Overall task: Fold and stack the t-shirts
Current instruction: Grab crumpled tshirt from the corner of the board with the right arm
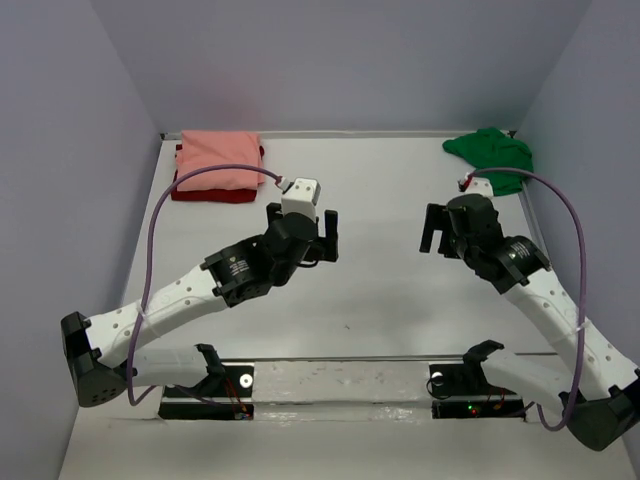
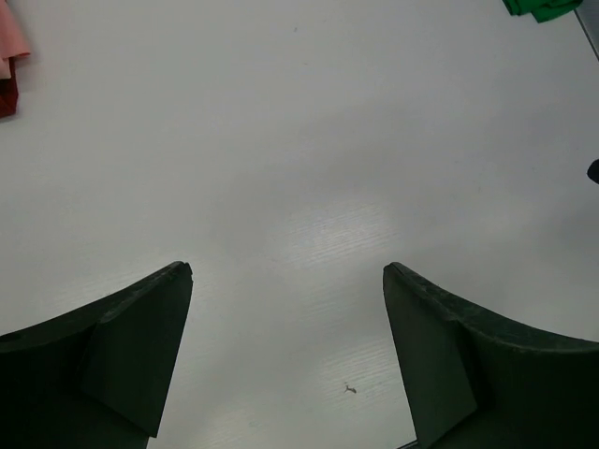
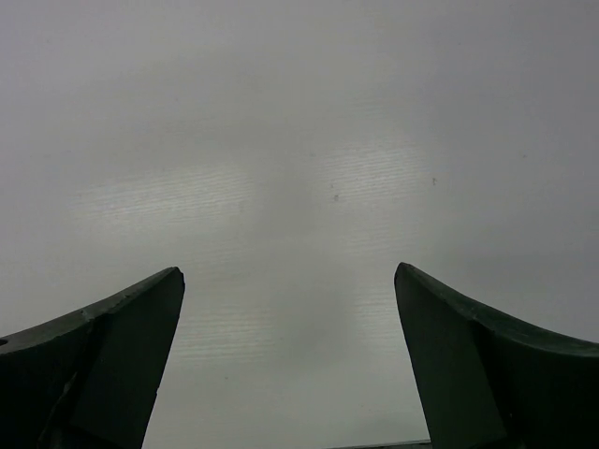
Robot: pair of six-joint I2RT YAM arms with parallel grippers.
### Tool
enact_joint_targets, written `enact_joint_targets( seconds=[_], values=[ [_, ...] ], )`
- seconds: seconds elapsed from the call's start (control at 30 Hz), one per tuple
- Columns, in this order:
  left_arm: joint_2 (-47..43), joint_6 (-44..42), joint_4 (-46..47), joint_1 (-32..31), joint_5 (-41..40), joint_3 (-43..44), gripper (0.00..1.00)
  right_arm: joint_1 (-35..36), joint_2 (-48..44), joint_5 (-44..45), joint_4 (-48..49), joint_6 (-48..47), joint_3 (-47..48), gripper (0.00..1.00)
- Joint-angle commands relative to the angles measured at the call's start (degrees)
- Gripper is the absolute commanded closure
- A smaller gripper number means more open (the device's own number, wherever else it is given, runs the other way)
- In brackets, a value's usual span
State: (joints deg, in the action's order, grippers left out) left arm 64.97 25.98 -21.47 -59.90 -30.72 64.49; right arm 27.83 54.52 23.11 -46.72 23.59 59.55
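white table (image 1: 380,200), green t-shirt (image 1: 490,155), left end effector (image 2: 287,271) and right end effector (image 3: 288,271) gaping, empty

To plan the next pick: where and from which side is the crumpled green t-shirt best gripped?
Probably the near left edge of the green t-shirt, from above on the table side: it lies bunched in the far right corner, walls close behind and beside. The right arm, jaws open, is nearest.

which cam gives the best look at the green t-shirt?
Top external: the whole green t-shirt lies crumpled in the far right corner. Left wrist catches only a sliver at its top right edge; right wrist shows none of it.
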Motion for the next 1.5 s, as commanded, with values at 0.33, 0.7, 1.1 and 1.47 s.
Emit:
enact_joint_targets(
  seconds=[0.33,0.7,1.1,1.47],
  values=[
    [-2.48,-1.54,8.64,1.27,0.66,-4.81,0.07,-13.66,31.56,4.72,9.10,-9.00,28.04,0.08],
    [-3.62,-5.06,12.07,16.83,14.63,-5.34,0.07,-34.06,61.21,-2.28,9.63,-17.01,56.54,0.30],
    [-0.90,-4.62,12.07,18.59,19.29,-4.02,0.07,-39.52,71.78,-3.25,10.59,-13.41,52.61,0.46],
    [-1.25,-4.27,11.37,19.12,20.43,-3.32,0.07,-42.07,75.90,-15.03,12.20,-12.43,53.99,0.49]
  ],
)
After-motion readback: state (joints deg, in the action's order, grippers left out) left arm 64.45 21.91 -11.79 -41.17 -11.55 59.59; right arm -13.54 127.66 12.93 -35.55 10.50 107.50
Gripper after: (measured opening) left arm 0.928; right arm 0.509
